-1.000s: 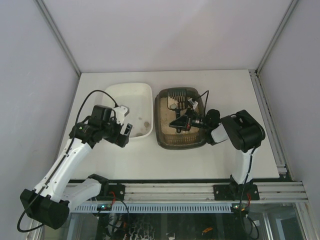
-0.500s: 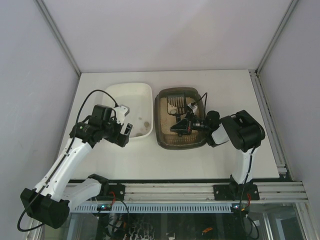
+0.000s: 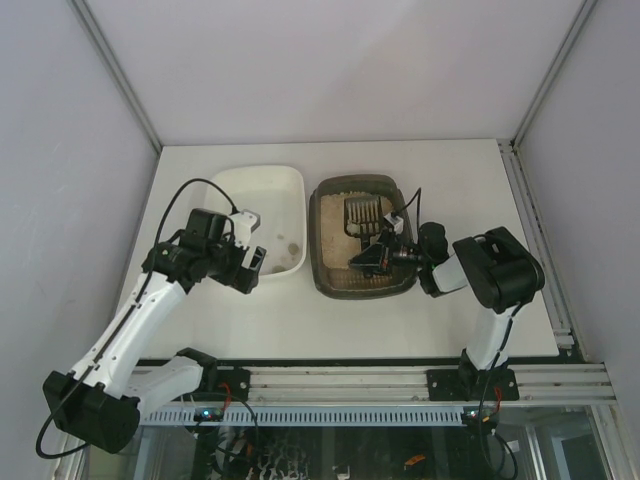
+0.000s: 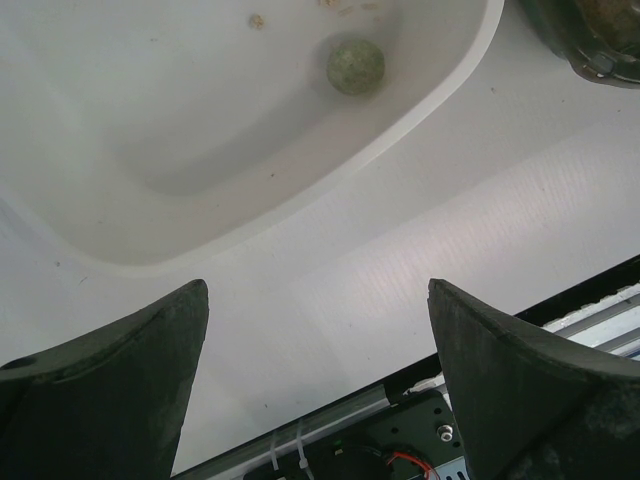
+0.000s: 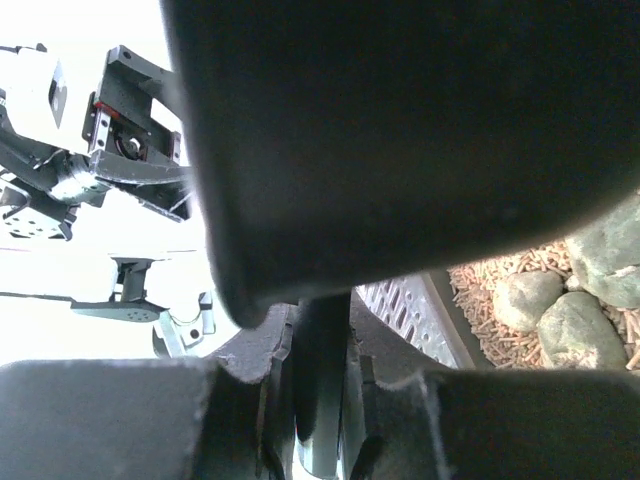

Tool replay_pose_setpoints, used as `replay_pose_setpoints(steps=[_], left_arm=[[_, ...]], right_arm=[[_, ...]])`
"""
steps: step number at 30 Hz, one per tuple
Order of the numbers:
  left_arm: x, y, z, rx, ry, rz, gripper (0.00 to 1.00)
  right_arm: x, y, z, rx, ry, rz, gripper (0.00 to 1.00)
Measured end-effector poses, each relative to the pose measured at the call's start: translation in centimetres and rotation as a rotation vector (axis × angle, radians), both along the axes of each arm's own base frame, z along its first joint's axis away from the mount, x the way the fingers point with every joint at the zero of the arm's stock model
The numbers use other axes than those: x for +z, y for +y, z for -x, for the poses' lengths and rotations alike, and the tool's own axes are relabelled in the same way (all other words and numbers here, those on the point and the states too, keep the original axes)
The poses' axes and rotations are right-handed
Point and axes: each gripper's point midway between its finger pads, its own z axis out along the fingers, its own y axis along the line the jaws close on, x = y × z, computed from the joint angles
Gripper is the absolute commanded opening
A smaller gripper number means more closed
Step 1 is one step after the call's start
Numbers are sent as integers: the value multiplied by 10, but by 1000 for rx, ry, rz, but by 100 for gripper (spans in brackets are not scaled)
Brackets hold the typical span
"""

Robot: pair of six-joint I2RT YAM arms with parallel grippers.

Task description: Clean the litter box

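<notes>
The litter box (image 3: 343, 288) is a dark tray of beige litter at the table's middle; its corner shows in the left wrist view (image 4: 592, 32). My right gripper (image 3: 376, 256) is over its near half, shut on the handle (image 5: 322, 372) of the black slotted scoop (image 3: 363, 212), whose head lies on the litter at the far side. In the right wrist view the box's slotted side (image 5: 408, 312) lies beside pellets and several grey-green lumps (image 5: 532, 299). My left gripper (image 3: 250, 262) is open and empty above the table, by the near edge of the white tray (image 3: 258, 197).
The white tray (image 4: 150, 120) holds one round greenish lump (image 4: 355, 65) and a few crumbs. The arms' black mounting rail (image 4: 420, 420) runs along the near table edge. Grey walls close in the table's left, right and far sides.
My right gripper has drawn back toward the near right with the scoop, and the scoop head has shifted slightly right on the litter. The left arm has not moved.
</notes>
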Motion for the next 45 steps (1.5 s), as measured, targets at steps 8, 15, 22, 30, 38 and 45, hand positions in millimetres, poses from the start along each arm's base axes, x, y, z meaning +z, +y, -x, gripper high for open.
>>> replay_pose_setpoints(steps=[8,15,22,30,38,45], left_arm=[[-1,0,0,0,5,-2,94],[-1,0,0,0,6,-2,94],[-2,0,0,-1,10,-3,94],[-3,-1,0,-2,14,-2,94],[-4,-1,0,-2,19,-3,94],[-4,-2,0,-4,21,0,94]], right_arm=[[3,-5,-2,-20,9,0,0],[26,-8,-8,-40,-51,-39,0],[43,-2,-8,-29,-76,-98,0],[39,0,-8,-38,-31,-104,0],[37,5,-3,-18,-11,-67,0],[31,-13,-16,-85,7,-79,0]])
